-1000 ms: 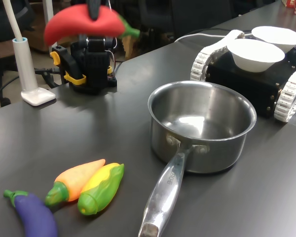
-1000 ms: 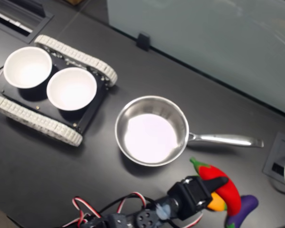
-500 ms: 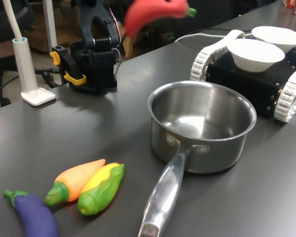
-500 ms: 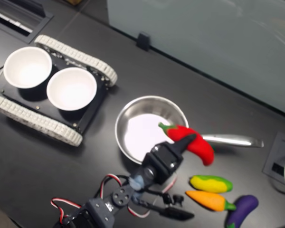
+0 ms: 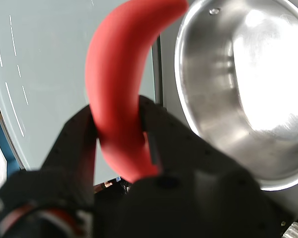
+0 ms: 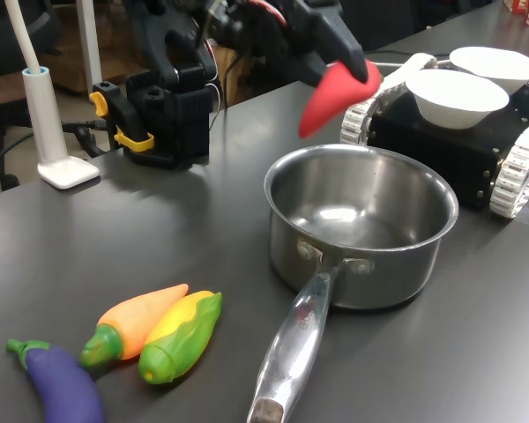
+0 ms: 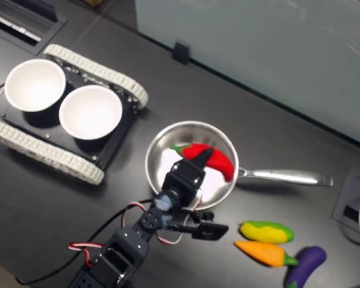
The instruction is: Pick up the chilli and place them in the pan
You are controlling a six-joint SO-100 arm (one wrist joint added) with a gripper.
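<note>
Red chilli (image 6: 333, 92) hangs clamped in the gripper (image 7: 199, 161) above the pan (image 6: 361, 225), near its far rim, so the carry step looks nearly done; next, by my judgement, comes opening the jaws over the pan's middle.

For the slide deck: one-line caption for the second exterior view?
Gripper holds the red chilli above the open steel pan, not yet released.

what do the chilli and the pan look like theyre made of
The chilli, held in the gripper: probably plastic or rubber, judging by its smooth, even red, matte skin. The pan: polished metal, likely stainless steel, with mirror-like glare inside and a riveted handle.
</note>
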